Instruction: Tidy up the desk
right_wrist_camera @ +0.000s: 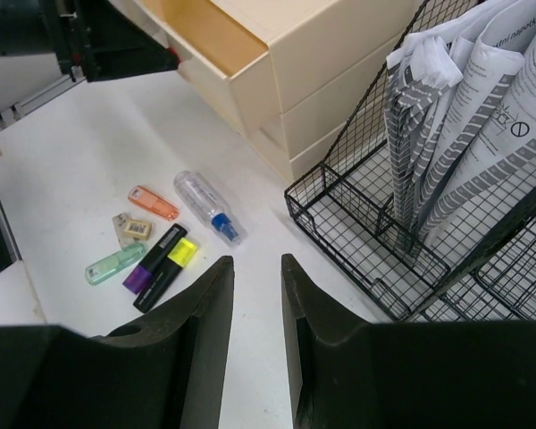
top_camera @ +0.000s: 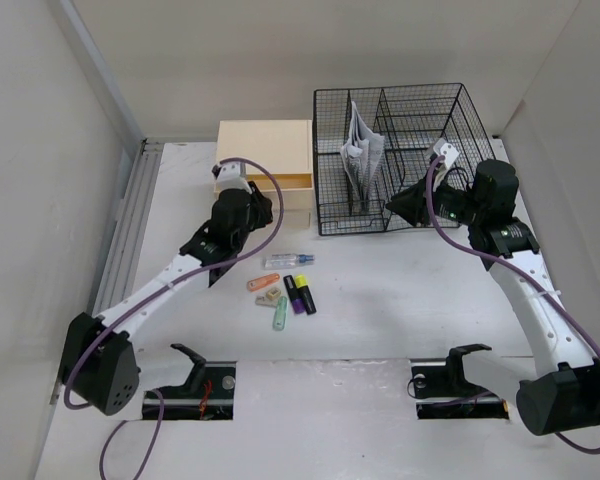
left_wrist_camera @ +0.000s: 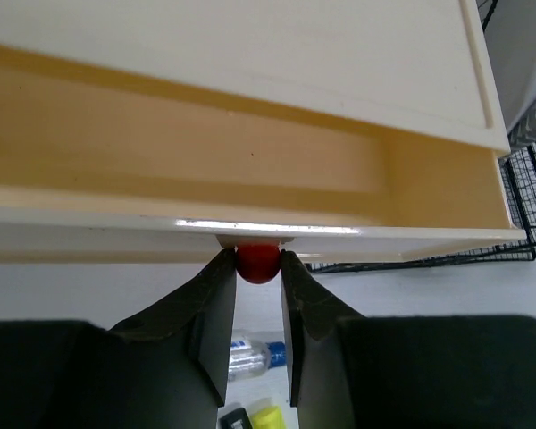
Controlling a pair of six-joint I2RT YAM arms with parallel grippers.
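Drawer-opening step: left gripper (left_wrist_camera: 257,260) jaws pinch the red knob (left_wrist_camera: 258,264) of the partly open top drawer (left_wrist_camera: 250,170); next probably comes releasing the knob; right gripper (right_wrist_camera: 257,279) jaws slightly spread, empty.

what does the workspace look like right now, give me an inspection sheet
surface: white desk, small items loose near the middle.
job's things: cream drawer box, its top drawer open with no contents visible; wire rack holding folded papers.
clutter: clear bottle, orange item, green item, tan piece, yellow highlighter and purple highlighter, grouped in front of the drawer box.
hands: left hand shut on the drawer's red knob; right hand open and empty, at the rack's front.
cables: purple left cable and purple right cable each loop along their arm.
surroundings: white walls, metal rail at the left edge.
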